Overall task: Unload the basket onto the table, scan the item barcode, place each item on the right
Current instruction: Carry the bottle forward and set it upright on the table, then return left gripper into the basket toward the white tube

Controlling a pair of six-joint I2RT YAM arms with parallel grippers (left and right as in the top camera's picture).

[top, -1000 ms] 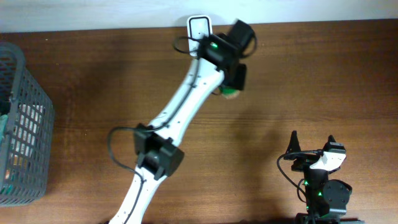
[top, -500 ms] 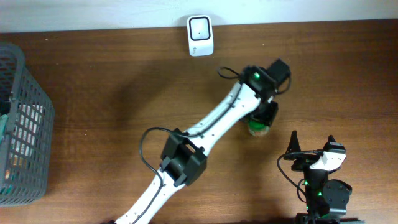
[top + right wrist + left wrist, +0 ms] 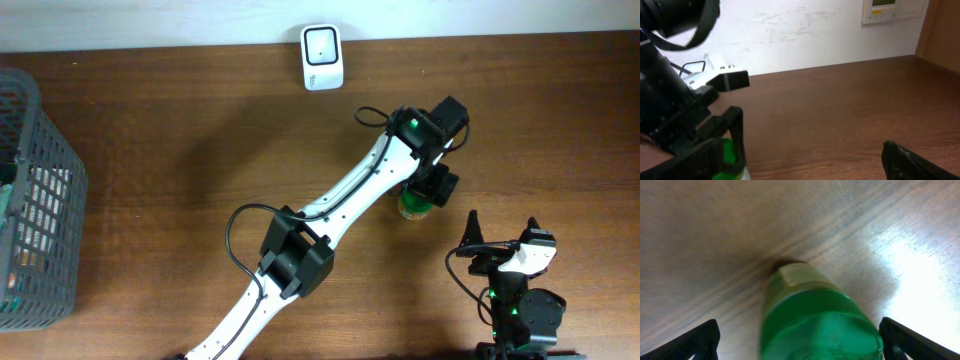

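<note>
Green bottle stands well right of the scanner, between the left gripper's spread fingers, which could clip and topple it on rising; the right gripper, farther off, gapes empty.

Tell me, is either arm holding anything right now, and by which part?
Nothing looks held. The left pincer stands open around the green bottle, with a gap on one side; the right pincer is open and empty.

no legible text, seemingly
</note>
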